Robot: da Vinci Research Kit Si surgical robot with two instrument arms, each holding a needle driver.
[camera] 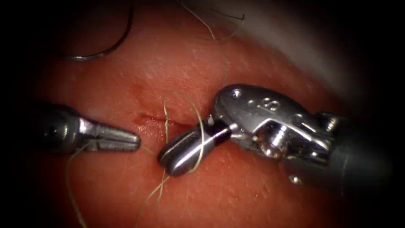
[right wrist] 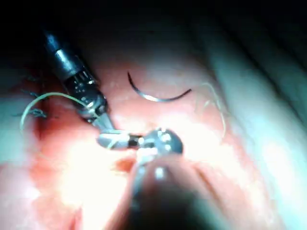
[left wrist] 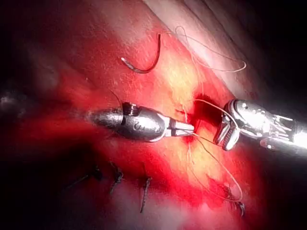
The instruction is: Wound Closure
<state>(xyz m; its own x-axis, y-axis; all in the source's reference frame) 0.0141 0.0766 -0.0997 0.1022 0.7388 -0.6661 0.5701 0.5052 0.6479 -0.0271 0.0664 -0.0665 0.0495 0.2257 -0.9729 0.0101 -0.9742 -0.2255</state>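
Presently the needle [camera: 110,47] lies free on the tissue [camera: 253,190], well up and left of the cut [camera: 158,120], not in it. Left tool [camera: 134,140]: fingers narrow, together, holding the pale thread, tip just left of the cut. Right tool [camera: 168,159]: fingers look closed, thread [camera: 201,139] looped over them; whether they grip it, cannot tell.

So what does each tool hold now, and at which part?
The left tool is shut on the pale thread; the right tool has thread looped around its shut jaws. The curved steel needle lies free on the tissue.
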